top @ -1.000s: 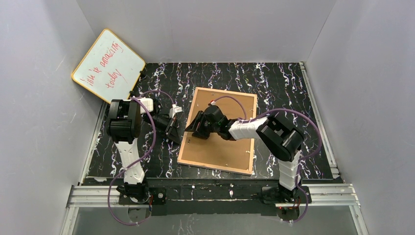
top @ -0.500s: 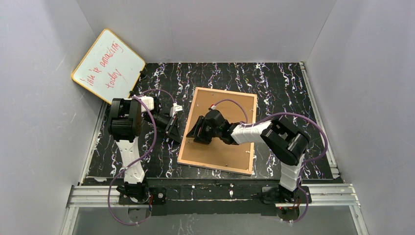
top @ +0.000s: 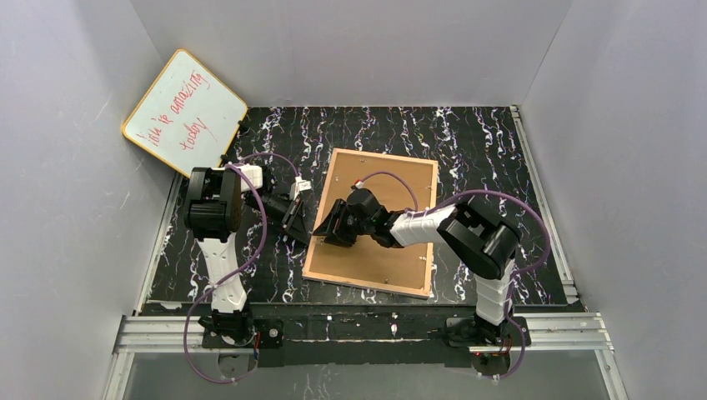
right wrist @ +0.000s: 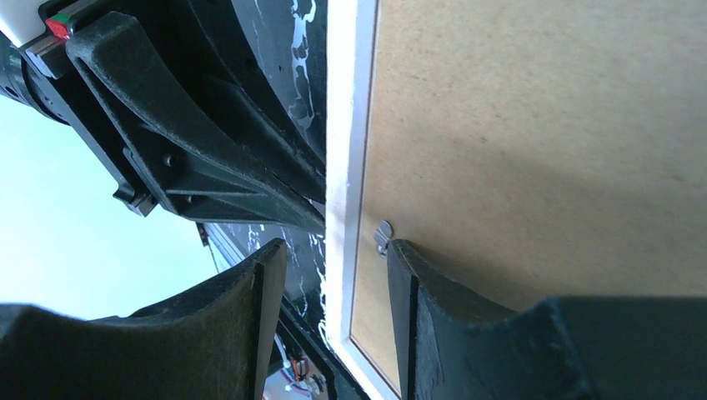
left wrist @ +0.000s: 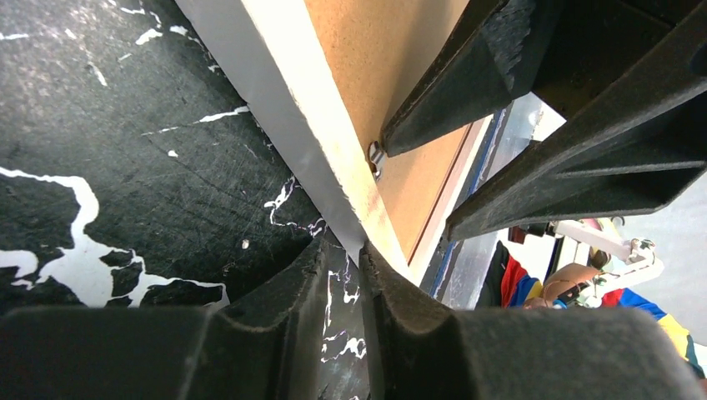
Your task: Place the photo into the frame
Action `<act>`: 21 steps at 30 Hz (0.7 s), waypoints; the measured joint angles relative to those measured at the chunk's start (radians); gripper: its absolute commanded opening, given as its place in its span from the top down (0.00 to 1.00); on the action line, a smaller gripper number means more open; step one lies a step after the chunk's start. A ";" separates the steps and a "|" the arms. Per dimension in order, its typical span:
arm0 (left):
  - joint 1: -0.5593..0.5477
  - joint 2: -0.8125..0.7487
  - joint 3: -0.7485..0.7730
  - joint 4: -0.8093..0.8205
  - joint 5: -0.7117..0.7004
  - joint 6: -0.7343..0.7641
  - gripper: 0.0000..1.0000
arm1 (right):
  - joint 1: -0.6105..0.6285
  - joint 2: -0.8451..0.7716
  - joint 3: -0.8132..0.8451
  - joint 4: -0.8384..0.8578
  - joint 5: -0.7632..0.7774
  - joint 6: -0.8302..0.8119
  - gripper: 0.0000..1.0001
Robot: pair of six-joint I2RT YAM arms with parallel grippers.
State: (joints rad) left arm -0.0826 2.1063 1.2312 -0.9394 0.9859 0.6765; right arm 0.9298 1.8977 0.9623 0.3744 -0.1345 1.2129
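Frame point(top: 379, 262) face down at the middle of the bench point(top: 467, 150), tan back up, white rim showing along its edges. Lies flat and a little turned, its far end shifted toward the right. Small metal clip point(right wrist: 383, 236) on the tan back, just inside the left rim.

Right tool point(right wrist: 333, 250) down at that left rim, fingers apart and straddling it: one fingertip on the tan back, touching or just beside the clip, the other out over the black marbled bench beyond the rim. Cannot tell whether either finger presses on the wood. Right arm reaching leftward across the frame, with a purple cable point(top: 392, 175) looping above the tan back.

Left tool point(left wrist: 343, 250) low on the bench just outside the same rim, facing the right tool. Fingers parted only by a narrow slit, nothing between them, tips meeting the white edge or just short of it.

Yellow-rimmed whiteboard point(top: 185, 112) with red writing propped in the far left corner, well apart from the frame. Grey walls point(top: 350, 50) around the bench on three sides.
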 measured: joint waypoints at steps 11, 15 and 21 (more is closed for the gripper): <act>-0.006 0.000 0.023 -0.106 0.002 0.097 0.72 | 0.007 0.021 0.016 0.019 -0.006 0.014 0.45; -0.006 0.000 0.026 -0.142 0.002 0.134 0.71 | 0.007 0.022 0.016 0.021 -0.007 0.014 0.45; -0.006 0.000 0.026 -0.110 0.003 0.106 0.76 | 0.008 0.034 0.016 0.045 -0.013 0.014 0.46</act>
State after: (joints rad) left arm -0.0891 2.1063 1.2575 -1.0492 0.9894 0.7830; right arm 0.9375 1.9316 0.9783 0.4198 -0.1474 1.2270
